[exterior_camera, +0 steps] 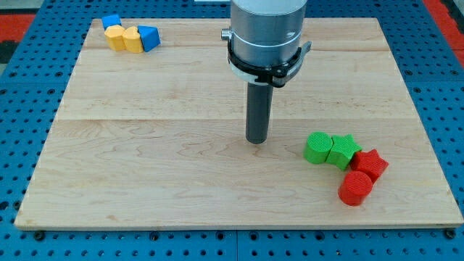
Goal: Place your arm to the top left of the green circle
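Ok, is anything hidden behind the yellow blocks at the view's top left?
Behind the two yellow blocks sits a small blue cube, partly covered. A blue triangular block touches their right side. My tip is far away, mid-board.

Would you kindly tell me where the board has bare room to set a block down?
Crowded: the top-left corner, with blue blocks and yellow blocks, and the lower right, with green blocks and red blocks. My tip stands left of the green pair. The wood below the yellow blocks is bare.
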You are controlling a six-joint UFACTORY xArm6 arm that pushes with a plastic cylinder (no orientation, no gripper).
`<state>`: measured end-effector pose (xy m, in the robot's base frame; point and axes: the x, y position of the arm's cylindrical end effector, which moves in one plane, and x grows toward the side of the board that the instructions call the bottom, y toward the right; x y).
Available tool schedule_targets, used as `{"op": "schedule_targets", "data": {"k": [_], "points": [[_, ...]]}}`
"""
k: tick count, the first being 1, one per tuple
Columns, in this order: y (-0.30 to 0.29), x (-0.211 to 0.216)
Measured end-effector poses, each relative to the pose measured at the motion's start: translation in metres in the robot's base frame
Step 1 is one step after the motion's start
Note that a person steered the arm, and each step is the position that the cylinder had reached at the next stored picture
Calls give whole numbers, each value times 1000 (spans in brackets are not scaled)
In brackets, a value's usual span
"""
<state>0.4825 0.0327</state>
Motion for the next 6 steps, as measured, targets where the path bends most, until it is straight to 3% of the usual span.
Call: {"op": "schedule_targets", "data": {"k": [3, 6], "points": [[-1, 1], [-1, -23]]}}
